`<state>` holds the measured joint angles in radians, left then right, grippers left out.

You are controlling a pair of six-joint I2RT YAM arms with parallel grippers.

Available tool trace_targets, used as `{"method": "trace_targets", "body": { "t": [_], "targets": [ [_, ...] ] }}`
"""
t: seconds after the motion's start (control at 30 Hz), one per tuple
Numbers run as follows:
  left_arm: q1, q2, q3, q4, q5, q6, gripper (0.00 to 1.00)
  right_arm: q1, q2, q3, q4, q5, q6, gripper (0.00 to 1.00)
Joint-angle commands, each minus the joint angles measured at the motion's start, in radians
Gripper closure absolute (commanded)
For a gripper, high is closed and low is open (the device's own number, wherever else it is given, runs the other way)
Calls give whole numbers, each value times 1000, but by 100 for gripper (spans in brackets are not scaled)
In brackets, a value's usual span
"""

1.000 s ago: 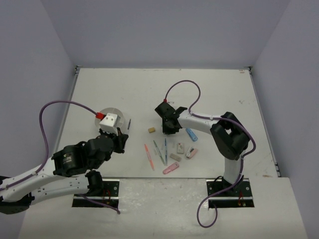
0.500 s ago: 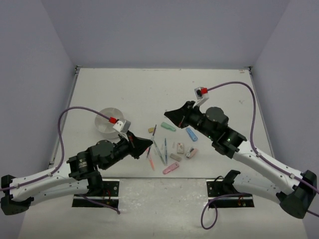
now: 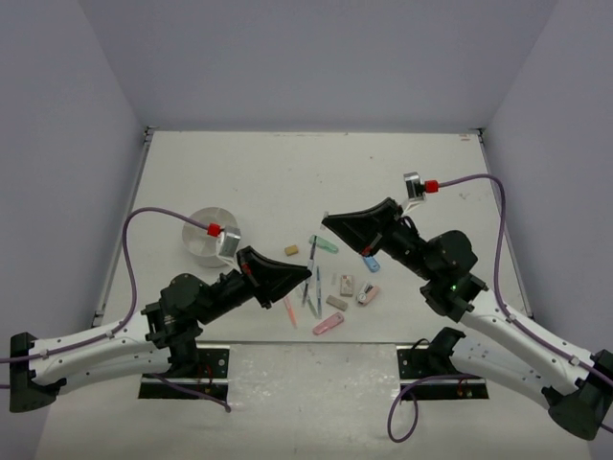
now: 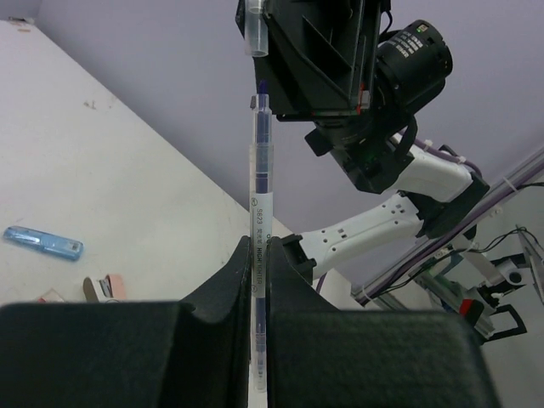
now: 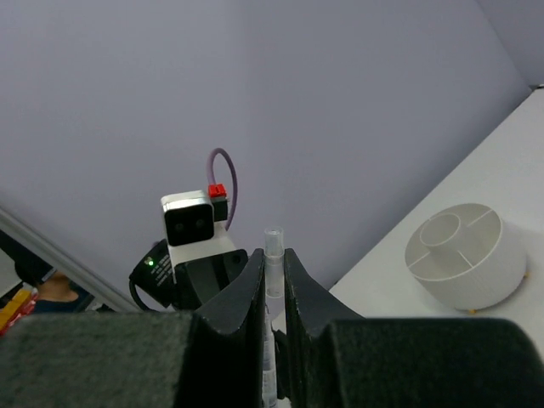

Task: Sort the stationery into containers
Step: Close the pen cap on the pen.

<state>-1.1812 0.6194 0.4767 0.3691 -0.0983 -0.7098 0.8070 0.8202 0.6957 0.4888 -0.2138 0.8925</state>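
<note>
Pen and clear cap held apart, above the middle of the table (image 3: pixel 412 172).
The pen (image 4: pixel 258 170) stands clamped in the left gripper (image 4: pixel 257 248), its dark tip bare. Just beyond the tip, the right gripper (image 5: pixel 272 259) pinches the clear cap (image 4: pixel 254 30). Below lie a pink marker (image 3: pixel 329 325) and a tan eraser (image 3: pixel 291 250). The round white holder (image 3: pixel 206 241) sits well apart, to the left.

Bright even light, faint shadows, blurred foregrounds
</note>
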Motion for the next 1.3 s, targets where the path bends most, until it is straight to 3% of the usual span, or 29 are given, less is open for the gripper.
{"method": "trace_targets", "body": {
  "t": [0.0,1.27],
  "targets": [
    [-3,19,4,64,-26,-35,100,3,16,-13,115,-76,26,100],
    [-3,17,34,39,-59,-26,100,4,41,-3,65,-65,-9,100]
  ]
}}
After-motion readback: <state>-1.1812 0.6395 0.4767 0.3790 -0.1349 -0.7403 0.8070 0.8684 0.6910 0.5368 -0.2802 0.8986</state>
